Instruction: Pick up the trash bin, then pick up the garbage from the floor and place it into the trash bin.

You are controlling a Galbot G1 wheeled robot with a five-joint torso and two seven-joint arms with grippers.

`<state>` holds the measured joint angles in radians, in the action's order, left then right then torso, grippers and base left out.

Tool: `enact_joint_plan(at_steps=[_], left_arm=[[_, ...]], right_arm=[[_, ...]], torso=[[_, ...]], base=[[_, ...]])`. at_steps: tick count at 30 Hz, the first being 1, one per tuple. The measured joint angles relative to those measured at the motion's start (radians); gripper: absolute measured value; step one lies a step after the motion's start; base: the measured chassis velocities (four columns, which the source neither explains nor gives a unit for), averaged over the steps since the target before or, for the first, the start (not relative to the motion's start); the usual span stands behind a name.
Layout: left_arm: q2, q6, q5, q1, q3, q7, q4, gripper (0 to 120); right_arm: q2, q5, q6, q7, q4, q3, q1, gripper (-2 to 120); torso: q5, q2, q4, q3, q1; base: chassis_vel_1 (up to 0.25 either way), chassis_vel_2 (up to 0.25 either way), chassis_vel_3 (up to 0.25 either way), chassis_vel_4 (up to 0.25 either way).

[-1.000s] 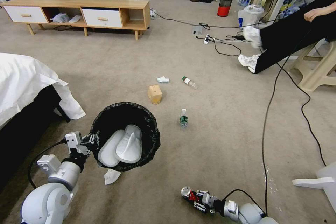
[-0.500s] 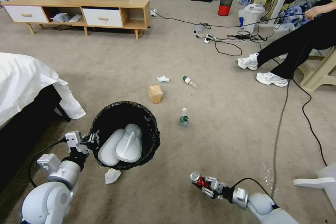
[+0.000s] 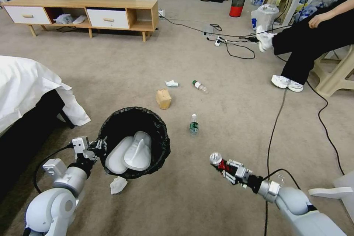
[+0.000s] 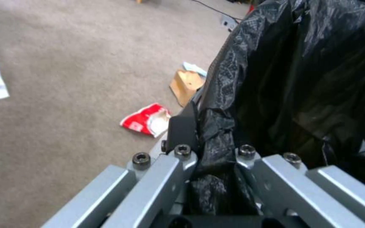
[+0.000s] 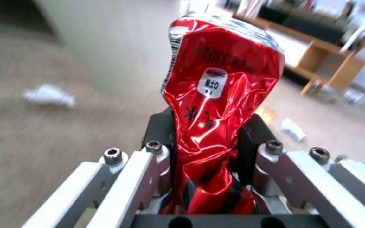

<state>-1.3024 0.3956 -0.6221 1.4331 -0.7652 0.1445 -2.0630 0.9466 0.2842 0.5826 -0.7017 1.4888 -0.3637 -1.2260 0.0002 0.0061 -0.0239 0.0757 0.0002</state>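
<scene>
The bin (image 3: 134, 142), lined with a black bag (image 4: 301, 79), serves as the landmark. The left gripper (image 3: 96, 146) holds it at the rim on its left side, jaws clamped on the bag-covered edge, as the left wrist view shows close up. Inside the bin lie two flat white slippers (image 3: 132, 153).

Near and to the right of the bin, apart from it, the right gripper (image 3: 222, 166) holds a red can (image 3: 217, 160) above the carpet (image 3: 206, 206). Its jaws are clamped on the can's crushed lower half, and the silver top points toward the bin. In the right wrist view the can (image 5: 218, 104) stands up between the two fingers (image 5: 250, 142), dented in the middle.

Just at the near foot of the bin, a white tissue (image 3: 118, 185) lies on the carpet. In the left wrist view a flattened red-white cup (image 4: 148, 119) lies on the carpet beside the bin's wall.

Beyond the bin to its right lies a green-labelled bottle (image 3: 193, 124). Just past the bin's far rim stands a brown paper bag (image 3: 163, 98). Farther still, a small crumpled tissue (image 3: 172, 83) and a second bottle (image 3: 199, 86) lie near each other.

To the bin's left is a bed (image 3: 25, 88) with a white sheet. Far behind the bin stands a low wooden cabinet (image 3: 84, 13).
</scene>
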Motion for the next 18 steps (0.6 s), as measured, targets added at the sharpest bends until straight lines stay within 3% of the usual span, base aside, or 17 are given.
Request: enact_joint_plan(at_steps=[4, 6, 10, 12, 16, 18], left_arm=[[0.006, 0.009, -0.009, -0.007, 0.029, -0.005, 0.006, 4], [0.017, 0.021, -0.013, -0.014, 0.075, -0.017, 0.012, 4], [0.025, 0.026, -0.014, -0.018, 0.113, -0.027, 0.019, 4], [0.035, 0.034, -0.016, -0.025, 0.167, -0.039, 0.03, 4], [0.042, 0.039, -0.015, -0.034, 0.206, -0.051, 0.038, 4], [0.047, 0.047, -0.016, -0.051, 0.252, -0.07, 0.047, 4]], right_arm=[[-0.005, 0.034, -0.011, 0.008, 0.06, -0.021, -0.001, 23], [-0.014, 0.077, -0.029, 0.015, 0.129, -0.041, -0.004, 23], [-0.023, 0.102, -0.043, 0.02, 0.179, -0.063, -0.013, 23], [-0.035, 0.141, -0.061, 0.024, 0.237, -0.093, -0.027, 23], [-0.046, 0.186, -0.08, 0.032, 0.278, -0.11, -0.037, 23], [-0.058, 0.23, -0.102, 0.04, 0.322, -0.127, -0.044, 23]], torso=[[-0.0002, 0.0, 0.0, 0.0, 0.0], [-0.0001, 0.0, 0.0001, 0.0, 0.0], [-0.0002, 0.0, 0.0, 0.0, 0.0], [-0.0001, 0.0, 0.0, 0.0, 0.0], [-0.0001, 0.0, 0.0, 0.0, 0.0], [-0.0001, 0.0, 0.0, 0.0, 0.0]], base=[[0.0, 0.0, 0.0, 0.0], [0.0, 0.0, 0.0, 0.0], [0.0, 0.0, 0.0, 0.0], [0.0, 0.0, 0.0, 0.0], [0.0, 0.0, 0.0, 0.0], [0.0, 0.0, 0.0, 0.0]])
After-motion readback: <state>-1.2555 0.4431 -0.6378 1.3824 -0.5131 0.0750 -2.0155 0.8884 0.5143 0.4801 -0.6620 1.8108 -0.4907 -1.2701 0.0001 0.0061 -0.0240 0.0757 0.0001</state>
